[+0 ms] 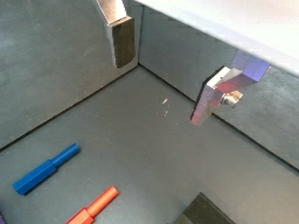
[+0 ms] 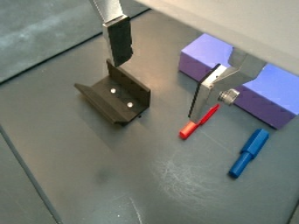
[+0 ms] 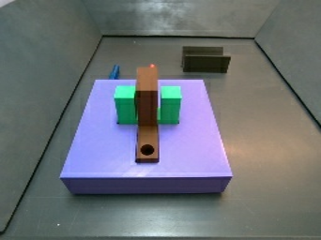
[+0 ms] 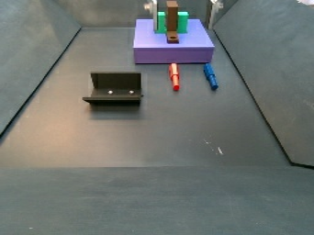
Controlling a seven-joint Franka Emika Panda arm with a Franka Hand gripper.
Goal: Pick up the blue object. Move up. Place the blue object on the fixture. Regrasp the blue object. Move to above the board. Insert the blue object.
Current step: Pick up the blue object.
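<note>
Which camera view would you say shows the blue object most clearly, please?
A wrist view shows the blue object whole and largest, lying free below the open gripper. A side view shows it small beside the board.

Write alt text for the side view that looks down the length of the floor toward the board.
The blue object lies on the dark floor beside a red piece, both just before the board. The fixture stands apart from them. The hand barely shows at the top edge, above the board's corner.
</note>
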